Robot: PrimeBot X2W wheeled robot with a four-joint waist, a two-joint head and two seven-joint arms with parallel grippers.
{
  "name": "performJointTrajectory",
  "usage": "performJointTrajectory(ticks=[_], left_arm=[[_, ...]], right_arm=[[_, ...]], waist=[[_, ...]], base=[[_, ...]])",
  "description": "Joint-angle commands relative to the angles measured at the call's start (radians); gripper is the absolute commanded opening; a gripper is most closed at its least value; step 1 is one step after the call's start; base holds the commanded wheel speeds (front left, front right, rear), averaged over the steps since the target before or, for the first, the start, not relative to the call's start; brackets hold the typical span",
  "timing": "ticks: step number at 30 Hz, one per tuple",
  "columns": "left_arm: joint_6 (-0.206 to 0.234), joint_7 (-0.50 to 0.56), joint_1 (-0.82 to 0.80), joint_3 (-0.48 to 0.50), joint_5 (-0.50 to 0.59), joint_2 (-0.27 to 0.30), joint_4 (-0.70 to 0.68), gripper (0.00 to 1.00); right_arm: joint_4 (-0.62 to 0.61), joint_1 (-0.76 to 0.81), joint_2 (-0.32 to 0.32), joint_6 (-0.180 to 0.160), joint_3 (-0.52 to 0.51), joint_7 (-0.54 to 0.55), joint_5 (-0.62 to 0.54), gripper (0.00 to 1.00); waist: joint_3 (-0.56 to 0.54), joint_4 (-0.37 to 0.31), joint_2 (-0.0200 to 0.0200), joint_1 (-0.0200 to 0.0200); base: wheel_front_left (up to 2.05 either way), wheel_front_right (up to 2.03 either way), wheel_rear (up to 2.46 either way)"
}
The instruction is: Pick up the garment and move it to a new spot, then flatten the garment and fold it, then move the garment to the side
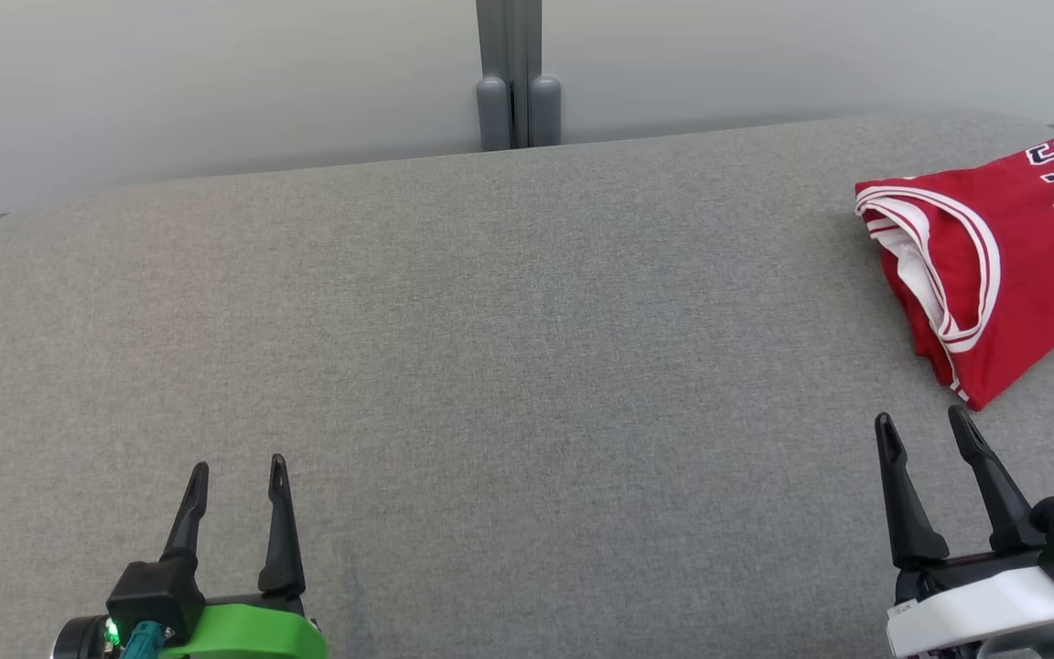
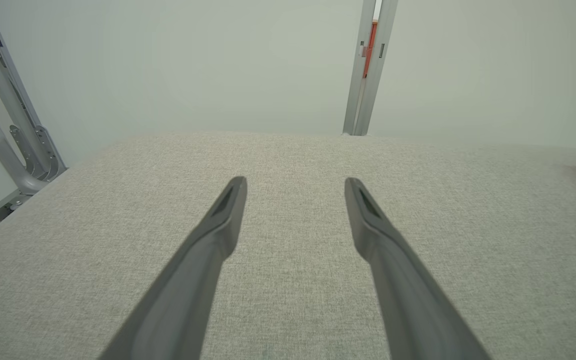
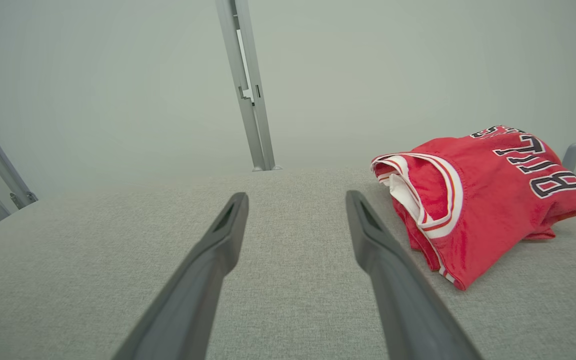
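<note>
**Head view.** A grey fabric-covered surface [image 1: 527,348] spans the frame. Its far edge crosses the upper part of the picture and rounds off at the upper left and upper right. Beyond that edge stands a pale wall with a grey post [image 1: 518,73] at top centre.

The garment [image 1: 984,265], a red jersey with white-and-red trim and dark lettering, lies in a compact heap at the upper right. It is close to the rounded far corner, and the frame's right border cuts off its right side.

The left gripper [image 1: 239,463] sits at the lower left with its fingers spread and nothing between them. The right gripper [image 1: 921,415] sits at the lower right, fingers likewise spread and empty. Its tips lie just below the garment's lowest corner. From the left border through the centre, and between the two grippers, the surface is bare cloth.

**Left wrist view.** The surface's side edge falls away at the left of the frame, where a grey metal frame [image 2: 18,145] stands beyond it. A sliver of the garment shows at the right border.

**Right wrist view.** The garment lies to the right of the spread fingers. A narrow strip of bare surface shows between it and the nearer finger.
</note>
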Motion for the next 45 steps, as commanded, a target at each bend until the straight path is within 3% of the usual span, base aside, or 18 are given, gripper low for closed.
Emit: performJointTrajectory(ticks=[1,26,27,45], left_arm=[[-0.005,-0.008,0.013,-0.001,-0.001,-0.001,0.002,1.00],[-0.016,-0.008,0.011,0.002,0.019,-0.006,0.024,1.00],[-0.014,-0.003,0.001,0.000,0.017,-0.007,0.025,0.00],[-0.055,0.078,-0.033,0.051,-0.275,-0.022,0.054,0.00]], right_arm=[[-0.005,0.017,0.003,-0.001,-0.004,0.004,-0.006,1.00],[-0.025,0.034,0.005,-0.001,0.000,0.014,-0.003,1.00],[-0.018,0.026,0.005,0.000,0.001,0.012,-0.006,0.00],[0.072,-0.034,0.007,0.000,0.004,0.049,0.305,0.00]], waist=[[-0.004,0.001,0.0000,0.0000],[-0.012,0.003,0.0000,0.0000],[-0.012,0.003,0.0000,0.0000],[-0.018,0.005,0.0000,0.0000]], base=[[0.00,0.00,0.00],[0.00,0.00,0.00],[0.00,0.00,0.00],[0.00,0.00,0.00]])
